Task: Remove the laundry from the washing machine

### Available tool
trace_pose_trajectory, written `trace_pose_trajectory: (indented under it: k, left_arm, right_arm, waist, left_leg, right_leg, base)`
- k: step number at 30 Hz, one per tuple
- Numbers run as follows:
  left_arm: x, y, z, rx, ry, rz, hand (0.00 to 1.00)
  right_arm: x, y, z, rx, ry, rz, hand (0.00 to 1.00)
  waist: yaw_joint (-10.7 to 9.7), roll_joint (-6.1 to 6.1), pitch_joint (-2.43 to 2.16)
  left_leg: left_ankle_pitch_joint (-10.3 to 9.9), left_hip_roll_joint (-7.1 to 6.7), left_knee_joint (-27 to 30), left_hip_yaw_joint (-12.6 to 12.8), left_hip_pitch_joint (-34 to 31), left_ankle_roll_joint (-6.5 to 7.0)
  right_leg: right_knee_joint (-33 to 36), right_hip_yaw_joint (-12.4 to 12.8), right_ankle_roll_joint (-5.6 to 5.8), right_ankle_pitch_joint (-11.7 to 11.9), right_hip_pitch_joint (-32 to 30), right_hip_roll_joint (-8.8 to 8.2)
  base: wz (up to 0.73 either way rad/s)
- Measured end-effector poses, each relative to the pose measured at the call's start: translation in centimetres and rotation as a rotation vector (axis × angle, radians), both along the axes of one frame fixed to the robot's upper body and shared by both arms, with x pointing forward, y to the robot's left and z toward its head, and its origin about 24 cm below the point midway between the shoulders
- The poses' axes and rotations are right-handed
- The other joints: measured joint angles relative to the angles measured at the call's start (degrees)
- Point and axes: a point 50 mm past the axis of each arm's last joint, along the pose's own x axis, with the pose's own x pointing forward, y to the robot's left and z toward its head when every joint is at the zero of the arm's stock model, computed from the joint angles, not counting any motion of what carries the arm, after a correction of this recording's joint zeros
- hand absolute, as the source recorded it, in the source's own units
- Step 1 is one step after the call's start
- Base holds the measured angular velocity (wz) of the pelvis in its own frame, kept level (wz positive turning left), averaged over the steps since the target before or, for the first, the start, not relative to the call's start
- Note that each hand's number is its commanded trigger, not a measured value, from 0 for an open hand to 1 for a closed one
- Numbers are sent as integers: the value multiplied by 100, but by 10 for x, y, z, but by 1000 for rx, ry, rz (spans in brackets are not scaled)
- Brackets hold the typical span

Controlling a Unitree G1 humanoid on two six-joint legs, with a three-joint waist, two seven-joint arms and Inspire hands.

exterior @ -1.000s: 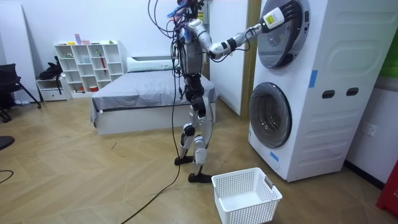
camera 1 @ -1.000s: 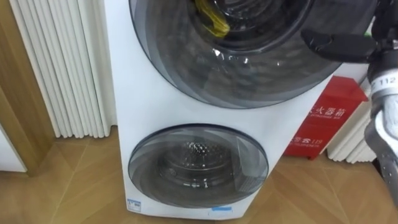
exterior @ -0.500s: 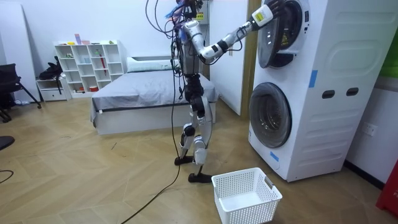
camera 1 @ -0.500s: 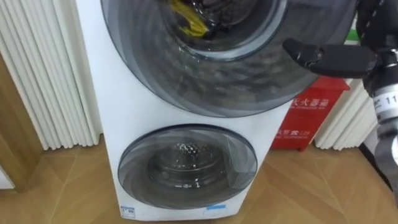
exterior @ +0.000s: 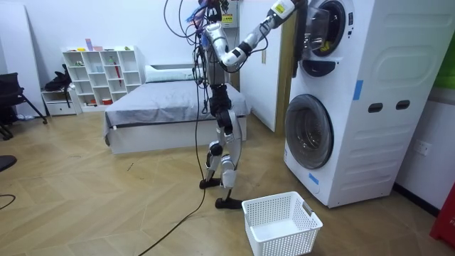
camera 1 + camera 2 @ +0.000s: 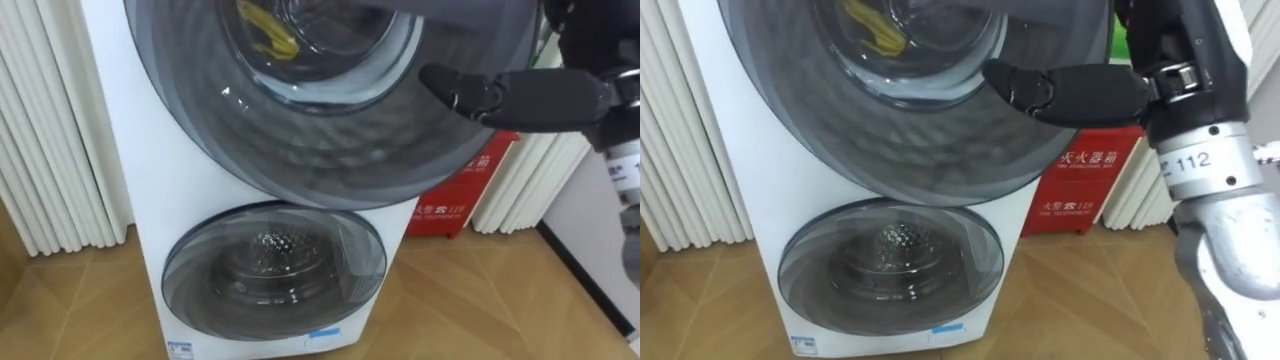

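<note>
Up high, right hand (image 6: pixel 1080 93) at washer door (image 6: pixel 890 140).

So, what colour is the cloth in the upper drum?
Yellow; the cloth shows best in the left eye view.

The washing machine (image 6: pixel 125 150) is a tall white stacked unit with two round doors of dark-tinted glass. Its lower door (image 6: pixel 272 268) is closed and sits flush with the front. The upper door (image 6: pixel 330 140), directly above the lower door, stands open, angled out from the front. A crumpled yellow garment (image 6: pixel 265 30) shows through the upper door's glass, above the lower door.
</note>
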Motion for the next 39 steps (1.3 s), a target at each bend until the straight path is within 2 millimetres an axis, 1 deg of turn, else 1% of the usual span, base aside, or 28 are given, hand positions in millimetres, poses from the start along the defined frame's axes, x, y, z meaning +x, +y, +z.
trace_pose_trajectory:
  k: [3, 5, 8, 11, 15, 21, 23, 27, 29, 31, 33, 35, 39]
  left_arm:
    - [0, 0, 0, 2, 3, -10, 0]
    - [0, -1, 0, -1, 6, -15, 0]
    - [0, -1, 0, -5, 5, -14, 0]
    - [-2, -2, -1, -9, 5, 3, 0]
    - [-2, -3, -1, -9, 1, 4, 0]
    - [1, -8, -2, -21, 1, -26, 0]
    - [2, -10, -3, -30, 3, -37, 0]
    - [4, -10, -2, -26, -2, -42, 0]
    - [7, -9, -2, -24, -6, -43, 0]
    - [7, -9, -2, -24, -7, -43, 0]
    - [6, -9, -2, -23, -3, -44, 0]
    - [3, -9, -2, -24, 3, -42, 0]
    - [7, -12, -3, -15, -3, -55, 0]
  right_arm:
    - [-9, 2, 5, -21, -46, 26, 0]
    - [-14, 3, 7, -37, -71, 53, 0]
    - [-16, 1, 7, -19, -70, 96, 0]
    - [-19, -3, 2, 27, -53, 139, 0]
    - [-20, -4, 0, 76, -32, 185, 0]
    - [-21, -4, 0, 68, -42, 202, 0]
    - [-21, -5, 0, 72, -52, 201, 0]
    - [-15, -8, -3, 108, -48, 197, 0]
    - [-13, -8, -5, 146, -43, 190, 0]
    - [-10, -9, -8, 203, -37, 204, 0]
    - [-10, -9, -9, 268, -38, 227, 0]
    - [-10, -8, -11, 363, -39, 286, 0]
    - [-10, 0, -16, 481, -58, 363, 0]
  waist:
    - [0, 8, -6]
    - [-2, 30, -17]
    - [0, 54, -32]
    - [20, 88, -46]
    - [28, 120, -39]
    - [66, 207, -28]
    - [134, 236, -8]
    - [222, 227, -1]
    - [298, 214, 12]
    - [349, 208, 13]
    - [350, 201, 18]
    - [353, 207, 21]
    - [354, 238, 20]
  left_leg:
    - [-2, 11, 1, -16, -26, -4]
    - [-2, 12, 4, -23, -31, -4]
    - [-2, 12, 4, -28, -31, -4]
    - [-4, 12, -2, -39, -31, -4]
    - [-6, 11, -11, -43, -31, -7]
    - [-7, 9, -29, -45, -35, -9]
    - [-6, 9, -18, -45, -8, -7]
    - [-5, 8, -6, -46, -3, -7]
    - [-5, 8, 2, -47, -4, -7]
    - [-5, 8, -24, -51, -10, -8]
    - [-6, 6, -30, -111, -28, -8]
    - [-6, 8, -28, -187, -57, -8]
    - [-4, 13, -1, -226, -65, -11]
  right_leg:
    - [0, -10, -8, 6, -18, 9]
    - [3, -16, -10, 7, -19, 8]
    - [2, -17, -9, 8, -16, 7]
    - [-1, -18, -8, 8, -9, 8]
    - [-2, -15, -8, 9, -10, 9]
    - [-9, -19, -8, 8, -12, 10]
    - [-8, -20, -8, 8, 16, 12]
    - [-12, -17, -7, 7, 21, 10]
    - [-12, -13, -6, 6, 20, 10]
    - [-9, -22, -7, 7, 20, 8]
    - [-16, -69, -7, 7, 20, 1]
    - [-31, -133, -15, 6, 19, 1]
    - [-56, -133, -28, 11, 19, 9]
  base:
    - [0]
    - [0]
    - [0]
    - [0]
    - [0]
    - [0]
    - [0]
    - [0]
    - [0]
    - [2]
    - [9]
    - [8]
    - [0]
